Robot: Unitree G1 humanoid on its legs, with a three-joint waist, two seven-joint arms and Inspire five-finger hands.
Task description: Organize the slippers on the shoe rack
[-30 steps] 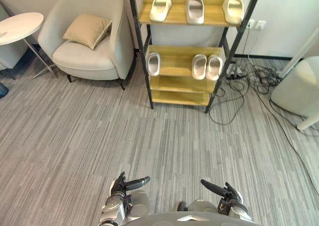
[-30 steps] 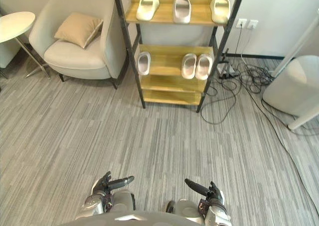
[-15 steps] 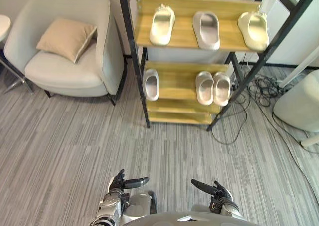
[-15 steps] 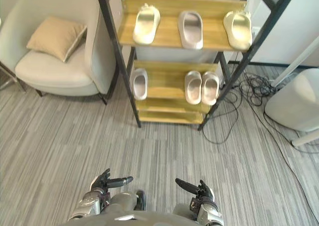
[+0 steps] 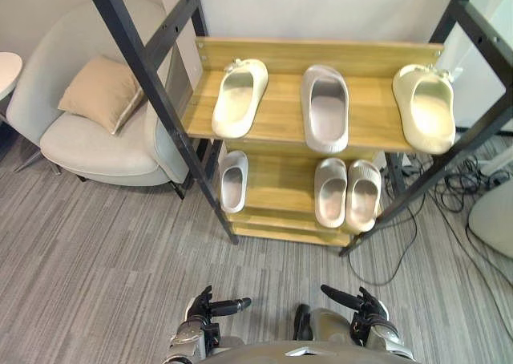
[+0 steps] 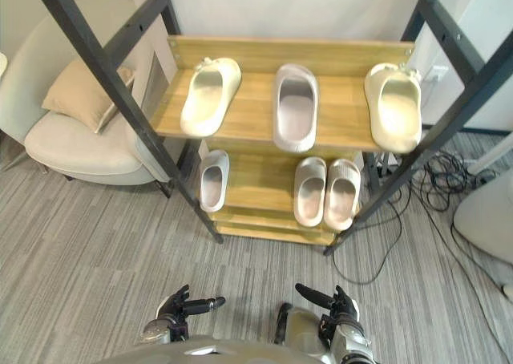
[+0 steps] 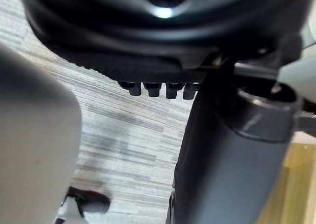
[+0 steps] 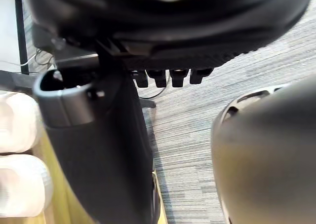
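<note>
The shoe rack point(image 5: 280, 117) has a black metal frame and wooden shelves and stands on striped grey carpet point(image 5: 104, 260).

Upper shelf:
- The left cream slipper point(image 5: 239, 96) lies near the left edge, set at an angle to the shelf front.
- The grey slipper point(image 5: 325, 107) lies at the centre, well apart from both others.
- The right cream slipper point(image 5: 423, 107) lies at the right edge, just beside the frame bar.

Lower shelf:
- A single pale slipper point(image 5: 232, 180) lies at the left edge.
- A pair of pale slippers point(image 5: 332, 192) lies side by side and touching, towards the right edge.

The left hand point(image 5: 204, 309) and the right hand point(image 5: 365, 308) hang low over the carpet, well apart from the rack. Each thumb is extended inward and the fingers are relaxed and empty. The wrist views show the fingertips in a row, open and holding nothing.

A light armchair point(image 5: 96, 143) with a tan cushion point(image 5: 100, 93) stands beside the rack's left side.
</note>
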